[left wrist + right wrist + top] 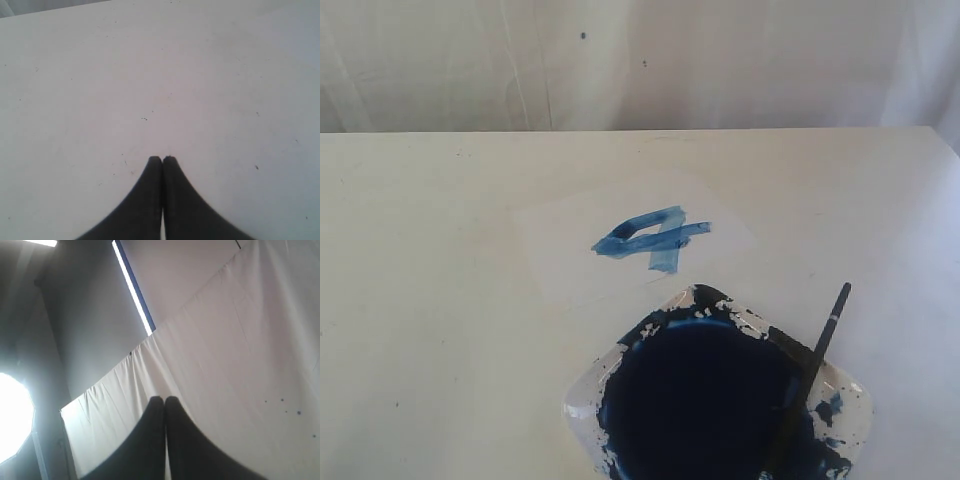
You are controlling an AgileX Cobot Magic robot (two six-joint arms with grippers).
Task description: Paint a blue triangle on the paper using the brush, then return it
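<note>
A streaky blue triangle (650, 238), shaped like a slanted "4", is painted on the thin white paper (570, 250) in the middle of the table. The black-handled brush (818, 352) leans on the right rim of the paint dish (582, 400), its bristle end down in the dark blue paint. Neither gripper shows in the exterior view. My left gripper (162, 159) is shut and empty above bare tabletop. In its own wrist view my right gripper (164, 399) is also shut and empty, pointing up at a white backdrop.
The white dish with its dark blue paint pool (705, 400) stands at the table's front edge, just in front of the paper. A white cloth backdrop (640, 60) hangs behind the table. A bright lamp (12, 415) and a ceiling light strip (132, 287) appear in the right wrist view.
</note>
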